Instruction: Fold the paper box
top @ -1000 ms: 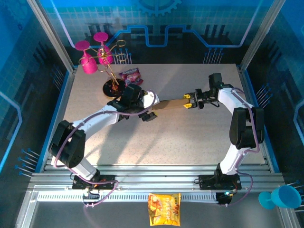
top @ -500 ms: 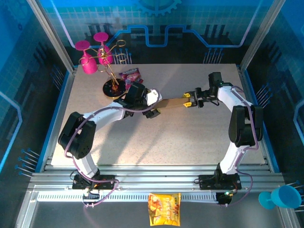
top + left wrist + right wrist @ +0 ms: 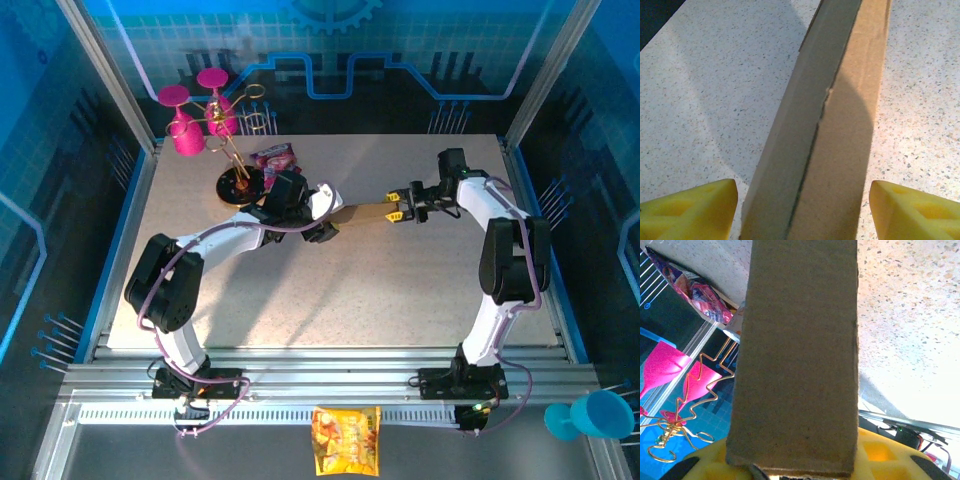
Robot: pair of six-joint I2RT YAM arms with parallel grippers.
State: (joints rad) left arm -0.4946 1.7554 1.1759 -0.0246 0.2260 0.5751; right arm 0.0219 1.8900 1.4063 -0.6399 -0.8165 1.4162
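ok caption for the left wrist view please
The brown paper box runs between the left gripper's two yellow fingers, against the speckled table.

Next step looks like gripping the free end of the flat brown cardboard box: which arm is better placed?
Left. Its yellow fingers straddle the free end of the flat brown cardboard box, a gap on each side, so closing should suffice. The right arm's fingers are clamped on the other end.

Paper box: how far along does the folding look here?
Not done yet: the paper box is held up as a flat, narrow slab, its panels meeting along a seam in the left wrist view. In hand: right claw clamps one end; left claw straddles the other, fingers not touching. Left: likely gripping and closing it; tabs cannot be judged.
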